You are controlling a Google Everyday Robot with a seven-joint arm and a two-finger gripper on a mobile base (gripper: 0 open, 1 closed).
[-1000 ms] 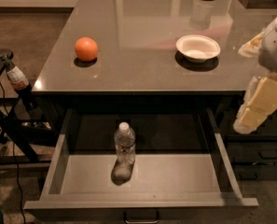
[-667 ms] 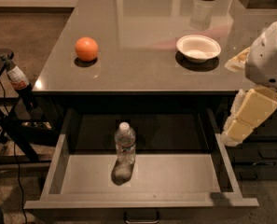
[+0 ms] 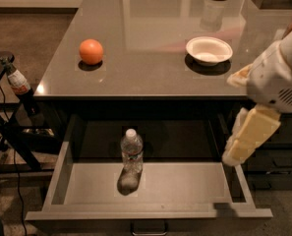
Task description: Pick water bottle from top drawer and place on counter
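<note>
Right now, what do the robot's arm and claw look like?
The arm is a rounded white housing with a small grille of dark slits on its shell. The claw, at the right edge above the drawer's right side, is a pale cream, blocky, tapering piece. No cables or markings show.

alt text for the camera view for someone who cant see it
A water bottle stands upright near the middle of the open top drawer, while the gripper hangs over the drawer's right side, apart from the bottle. On the counter above sit an orange at left and a white bowl at right.
</note>
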